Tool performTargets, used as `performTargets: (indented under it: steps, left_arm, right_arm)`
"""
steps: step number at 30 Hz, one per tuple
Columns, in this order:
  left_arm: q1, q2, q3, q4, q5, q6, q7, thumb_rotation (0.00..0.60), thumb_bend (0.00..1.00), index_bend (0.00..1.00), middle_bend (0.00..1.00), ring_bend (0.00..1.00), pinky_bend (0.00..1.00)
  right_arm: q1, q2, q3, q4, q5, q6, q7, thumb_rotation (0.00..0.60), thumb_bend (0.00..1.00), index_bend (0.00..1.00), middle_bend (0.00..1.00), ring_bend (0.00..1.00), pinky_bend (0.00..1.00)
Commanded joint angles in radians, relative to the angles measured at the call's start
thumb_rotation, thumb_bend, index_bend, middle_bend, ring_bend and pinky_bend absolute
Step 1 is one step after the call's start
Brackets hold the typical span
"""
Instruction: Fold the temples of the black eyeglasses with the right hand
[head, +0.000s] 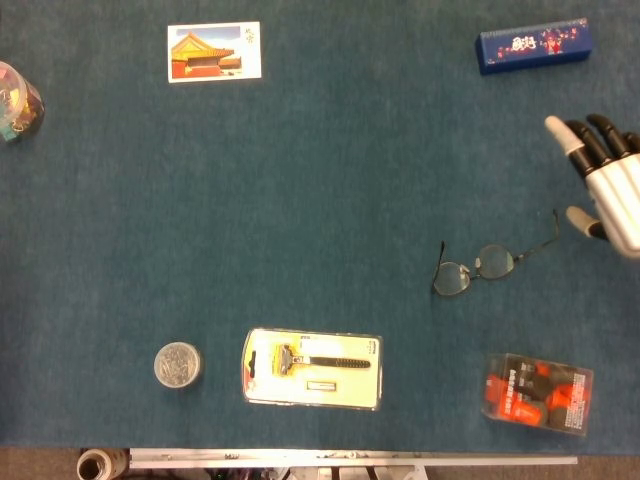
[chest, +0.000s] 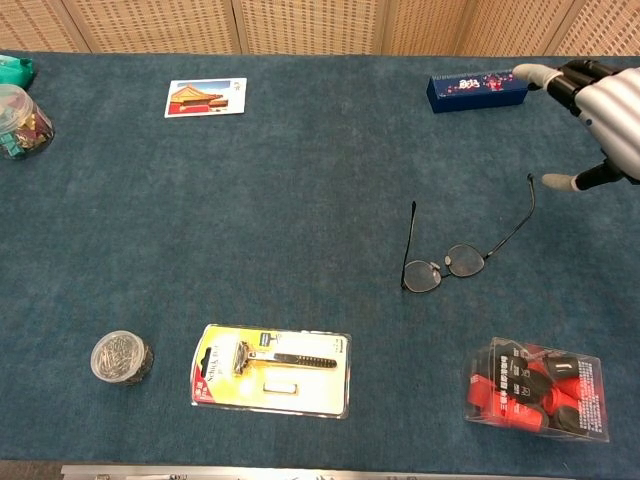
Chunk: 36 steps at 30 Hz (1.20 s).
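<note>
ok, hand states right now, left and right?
Left hand: not in view.
Right hand: open, holding nothing, beside the thin black wire-frame eyeglasses, not touching them.

Only the right hand (head: 612, 185) shows, at the right edge of both views. Its palm faces down, its fingers (chest: 555, 80) stretched forward and slightly apart, the thumb (chest: 568, 182) set out to the side below them. It holds nothing. The wrist is cut off by the edge.
</note>
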Motion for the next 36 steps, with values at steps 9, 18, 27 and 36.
performTargets:
  steps: [9, 18, 27, 36]
  left_arm:
    - [0.004, 0.006, -0.001, -0.001, 0.003, 0.009, -0.015, 0.600, 0.03, 0.43, 0.46, 0.38, 0.50]
    - [0.008, 0.011, -0.001, -0.002, 0.008, 0.016, -0.024, 0.600, 0.03, 0.43, 0.46, 0.38, 0.50]
    - [0.010, 0.015, 0.002, -0.005, 0.016, 0.018, -0.034, 0.600, 0.03, 0.43, 0.46, 0.38, 0.50]
    - [0.009, 0.019, 0.006, -0.005, 0.024, 0.014, -0.041, 0.600, 0.03, 0.43, 0.46, 0.38, 0.50]
  right_arm:
    - [0.021, -0.086, -0.036, 0.047, -0.040, -0.042, 0.031, 0.600, 0.06, 0.12, 0.24, 0.18, 0.42]
    - [0.027, -0.139, -0.078, 0.066, -0.083, -0.064, 0.028, 0.600, 0.06, 0.12, 0.24, 0.18, 0.42]
    - [0.032, -0.188, -0.101, 0.122, -0.096, -0.098, 0.013, 0.600, 0.06, 0.12, 0.24, 0.18, 0.42]
    - [0.033, -0.227, -0.106, 0.204, -0.087, -0.120, 0.024, 0.600, 0.06, 0.12, 0.24, 0.18, 0.42]
